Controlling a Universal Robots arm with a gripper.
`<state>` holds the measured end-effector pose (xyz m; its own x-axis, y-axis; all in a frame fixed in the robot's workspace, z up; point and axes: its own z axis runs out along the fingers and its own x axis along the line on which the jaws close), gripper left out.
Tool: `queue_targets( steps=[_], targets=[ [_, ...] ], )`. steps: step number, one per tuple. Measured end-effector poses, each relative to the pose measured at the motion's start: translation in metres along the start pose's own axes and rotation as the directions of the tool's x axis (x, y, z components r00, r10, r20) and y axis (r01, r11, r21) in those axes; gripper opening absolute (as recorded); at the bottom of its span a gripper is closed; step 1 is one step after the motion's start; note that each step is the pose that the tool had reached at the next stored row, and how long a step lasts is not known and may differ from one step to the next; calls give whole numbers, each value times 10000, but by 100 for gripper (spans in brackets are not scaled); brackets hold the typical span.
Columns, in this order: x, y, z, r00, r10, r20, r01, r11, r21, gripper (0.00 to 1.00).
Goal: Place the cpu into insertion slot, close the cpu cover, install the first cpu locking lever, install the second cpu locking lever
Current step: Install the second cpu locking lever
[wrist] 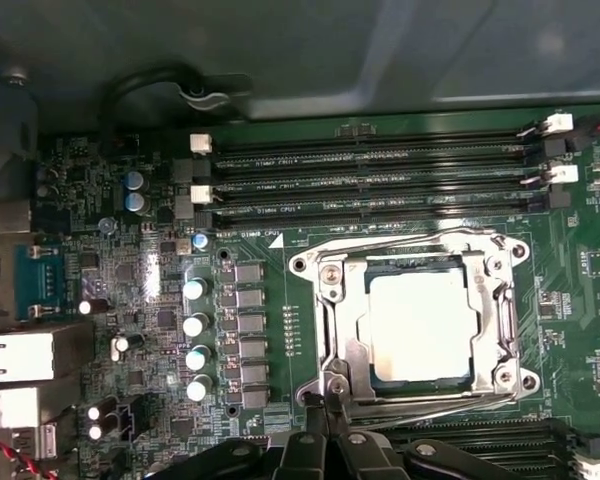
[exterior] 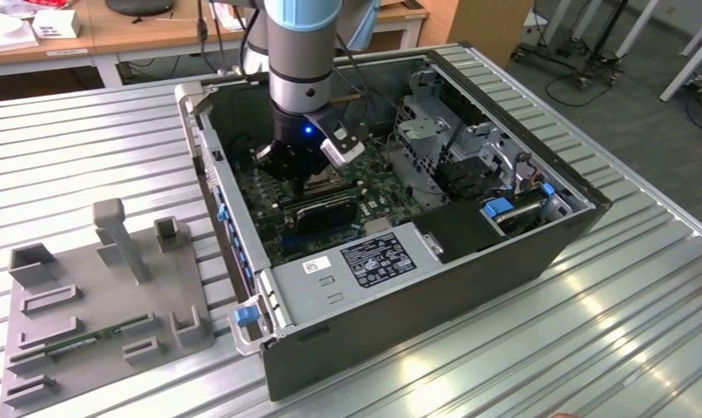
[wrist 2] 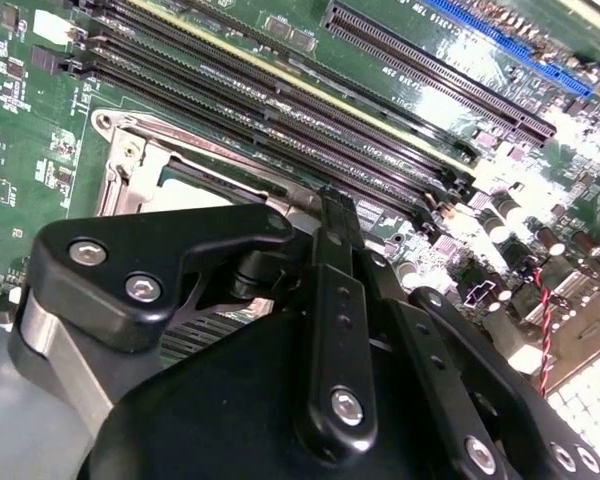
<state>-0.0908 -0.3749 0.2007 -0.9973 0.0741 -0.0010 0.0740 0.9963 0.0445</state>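
Silvery-tan metal marks the cpu (wrist: 421,326), which lies flat and face-up in the insertion slot (wrist: 416,382) on the green motherboard (wrist: 300,270). Being square, it has no real long axis; its edges run parallel to the black memory slots (wrist: 370,182) beside the socket. The cpu cover (wrist: 345,330) is down over it, its silvery frame ringing the chip so that the metal top shows through the cut-out centre. In the second wrist view a corner of that cover (wrist 2: 130,160) shows just past the black linkage, with the memory slots (wrist 2: 280,110) running diagonally alongside.

In the exterior view the arm (exterior: 299,61) comes straight down into the open computer case (exterior: 537,252), which rests on its side on the ribbed metal worktop (exterior: 630,348), and the end effector (exterior: 308,178) hangs low over the board. In the first wrist view the end effector (wrist: 327,405) has its fingertips pressed together, meeting at the socket's frame edge near a corner. A grey parts fixture (exterior: 107,296) stands well apart on the worktop.
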Motion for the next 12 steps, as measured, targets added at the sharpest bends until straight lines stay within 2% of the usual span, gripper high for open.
queue_targets(
  steps=[1, 4, 10, 12],
  targets=[
    [1, 0, 0, 10000, 0, 9, 0, 10000, -29, 11],
    [2, 0, 0, 10000, 1, 11, -1, 10000, -46, 11],
    [4, -14, 0, 10000, 0, 20, 1, 9999, -136, 11],
    [8, -24, -1, 10000, -1, 26, 1, 9998, -186, 11]
  ],
)
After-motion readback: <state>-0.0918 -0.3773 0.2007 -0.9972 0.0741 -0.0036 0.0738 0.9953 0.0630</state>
